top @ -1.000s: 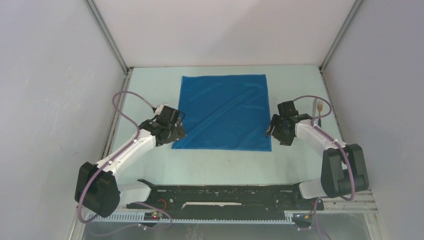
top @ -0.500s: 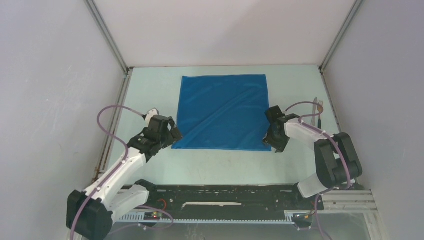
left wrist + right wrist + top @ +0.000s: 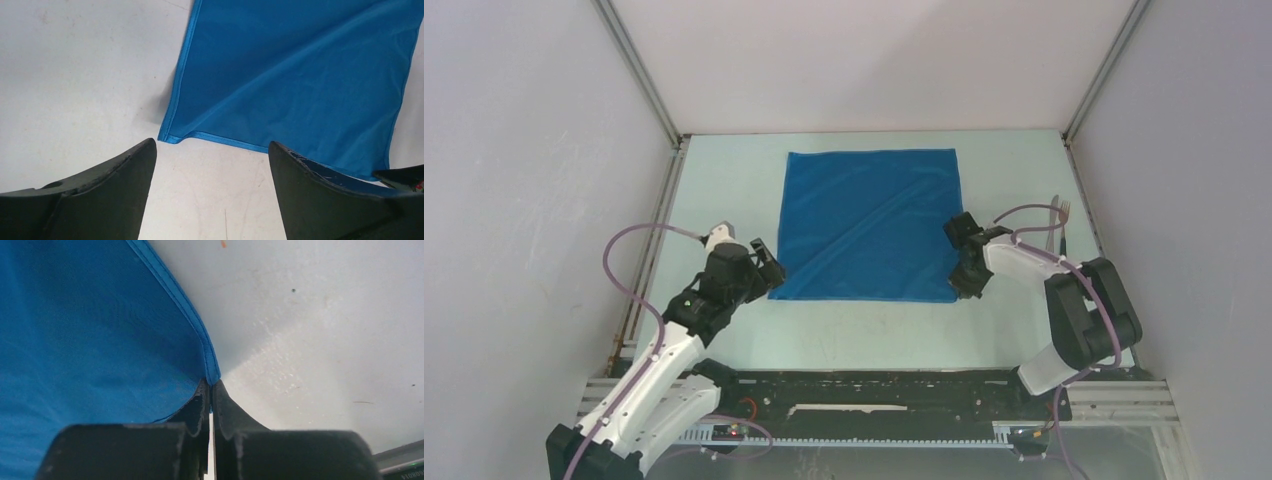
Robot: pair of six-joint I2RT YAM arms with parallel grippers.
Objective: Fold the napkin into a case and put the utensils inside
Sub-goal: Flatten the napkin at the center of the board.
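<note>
Firstly, at the left: open-jawed left gripper (image 3: 211, 147), holding nothing, just short of the near-left corner of the napkin (image 3: 869, 225). Spread flat on the table (image 3: 844, 330), centred toward the far edge; almost square, so no true long axis, sides squared to the table edges. At its near-right corner: right gripper (image 3: 211, 386) pinched shut on the cloth by the very tips. Could slip free on lifting, with so thin a bite; could also drag one-sided and skew the fold.
</note>
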